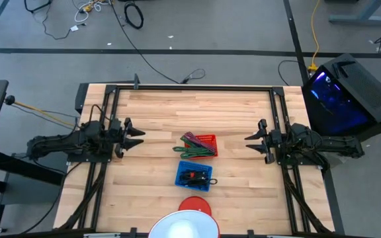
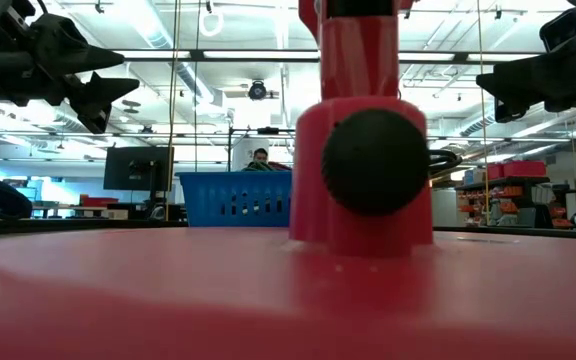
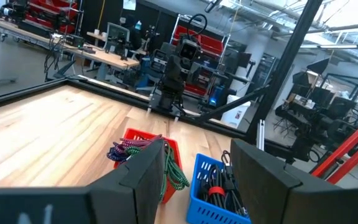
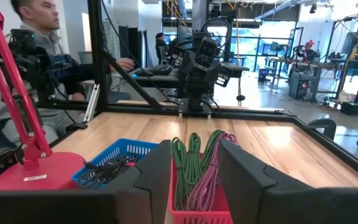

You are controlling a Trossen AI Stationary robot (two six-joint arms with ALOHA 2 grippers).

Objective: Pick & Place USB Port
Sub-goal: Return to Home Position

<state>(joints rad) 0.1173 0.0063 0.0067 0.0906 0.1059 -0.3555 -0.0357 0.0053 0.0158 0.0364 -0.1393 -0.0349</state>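
At the table's [image 1: 157, 112] middle, red bin [image 1: 208, 139] holds the cables [image 1: 192, 150] — left gripper [image 1: 136, 137] and right gripper [image 1: 251, 141] spread wide at opposite edges

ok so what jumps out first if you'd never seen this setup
First, the small red plastic bin in the middle of the wooden table, stuffed with coiled green and pink cables that spill over its edge. A blue plastic bin holding black cables sits just in front of it. The arms flank them at the table's sides, left claw and right claw open and empty.
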